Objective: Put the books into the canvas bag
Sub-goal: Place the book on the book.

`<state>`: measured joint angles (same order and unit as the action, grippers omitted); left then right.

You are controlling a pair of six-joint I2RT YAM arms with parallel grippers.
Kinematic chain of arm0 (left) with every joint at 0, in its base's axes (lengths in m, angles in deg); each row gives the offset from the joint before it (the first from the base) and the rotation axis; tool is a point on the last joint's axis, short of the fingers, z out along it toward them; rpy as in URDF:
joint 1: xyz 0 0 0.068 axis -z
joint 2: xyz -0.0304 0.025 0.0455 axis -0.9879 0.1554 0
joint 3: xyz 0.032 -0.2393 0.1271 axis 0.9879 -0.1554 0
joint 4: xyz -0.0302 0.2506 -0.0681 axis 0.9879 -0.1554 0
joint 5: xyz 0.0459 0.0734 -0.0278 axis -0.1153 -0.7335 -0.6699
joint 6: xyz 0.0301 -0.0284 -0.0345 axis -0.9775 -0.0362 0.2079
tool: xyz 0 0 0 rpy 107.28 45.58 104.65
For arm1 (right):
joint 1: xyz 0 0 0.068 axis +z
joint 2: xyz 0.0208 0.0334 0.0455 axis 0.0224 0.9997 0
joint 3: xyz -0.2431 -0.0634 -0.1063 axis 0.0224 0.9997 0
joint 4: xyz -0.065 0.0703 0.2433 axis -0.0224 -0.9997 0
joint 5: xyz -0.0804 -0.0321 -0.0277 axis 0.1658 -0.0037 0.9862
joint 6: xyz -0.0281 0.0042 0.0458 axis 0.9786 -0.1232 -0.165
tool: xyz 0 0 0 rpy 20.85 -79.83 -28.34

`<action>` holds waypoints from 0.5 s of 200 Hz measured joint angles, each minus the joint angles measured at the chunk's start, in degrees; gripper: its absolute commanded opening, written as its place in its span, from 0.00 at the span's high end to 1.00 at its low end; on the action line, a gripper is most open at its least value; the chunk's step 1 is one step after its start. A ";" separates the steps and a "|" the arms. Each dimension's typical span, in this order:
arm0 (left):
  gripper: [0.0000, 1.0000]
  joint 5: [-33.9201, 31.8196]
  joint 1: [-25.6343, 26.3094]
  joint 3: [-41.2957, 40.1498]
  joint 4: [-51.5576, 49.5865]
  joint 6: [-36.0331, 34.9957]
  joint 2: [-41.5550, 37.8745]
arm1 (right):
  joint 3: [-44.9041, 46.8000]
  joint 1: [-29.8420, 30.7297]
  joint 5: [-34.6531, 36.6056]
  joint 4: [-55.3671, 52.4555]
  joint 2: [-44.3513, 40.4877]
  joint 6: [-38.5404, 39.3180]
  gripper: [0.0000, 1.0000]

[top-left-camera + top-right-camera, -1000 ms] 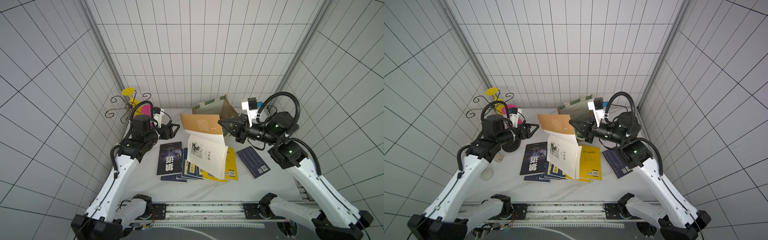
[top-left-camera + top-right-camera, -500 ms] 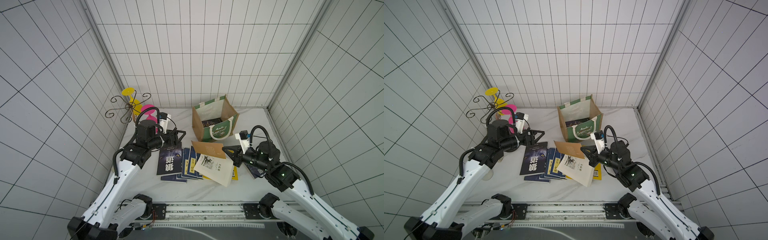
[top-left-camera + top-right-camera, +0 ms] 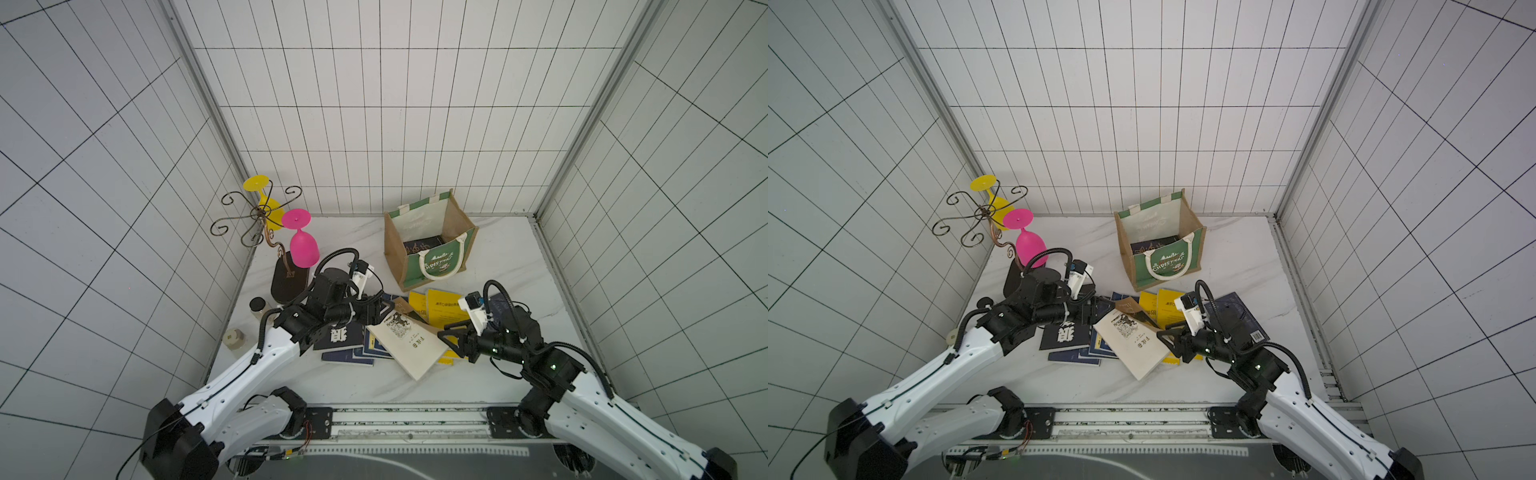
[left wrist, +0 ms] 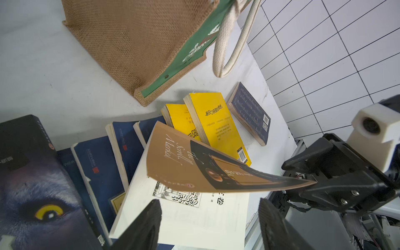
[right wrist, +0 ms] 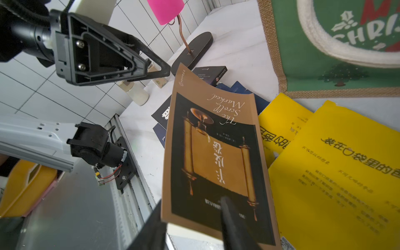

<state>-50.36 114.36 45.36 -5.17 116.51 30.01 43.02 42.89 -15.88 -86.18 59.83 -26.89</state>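
Observation:
The canvas bag (image 3: 440,266) (image 3: 1158,266) stands upright at the back with a dark book (image 3: 422,245) inside. In front of it lies a pile of books: navy ones, a black one (image 3: 340,334) and two yellow ones (image 3: 444,309) (image 4: 216,123). On top lies the tan-and-black book (image 3: 409,345) (image 5: 212,151), open, its cover (image 4: 194,164) lifted. My right gripper (image 3: 449,343) (image 5: 191,202) is open, and the cover's corner sits between its parted fingers. My left gripper (image 3: 380,311) (image 4: 208,207) is open just above the book's white page.
A wire stand (image 3: 259,216) with a pink goblet (image 3: 303,249) and a yellow one stands at the back left on a dark base (image 3: 289,278). Two small jars (image 3: 257,305) (image 3: 233,336) sit by the left wall. One navy book (image 3: 1237,307) lies under my right arm.
My right arm brought the tan-and-black book down from near the bag onto the pile, and its jaws have parted. My left gripper moved in over the book.

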 measured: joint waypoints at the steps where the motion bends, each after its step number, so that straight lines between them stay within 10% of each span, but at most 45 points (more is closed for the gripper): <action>1: 0.29 -0.02 0.02 -0.07 0.02 0.00 -0.02 | 0.02 0.04 -0.04 -0.02 -0.02 -0.15 0.40; 100: 0.30 -6.03 -0.31 -8.66 1.68 4.63 -7.08 | 1.18 0.68 0.09 1.75 3.02 -14.56 0.08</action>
<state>-56.39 114.06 36.71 -3.48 121.14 22.93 44.20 43.57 -15.79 -84.43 62.84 -41.45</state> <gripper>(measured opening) 0.698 0.906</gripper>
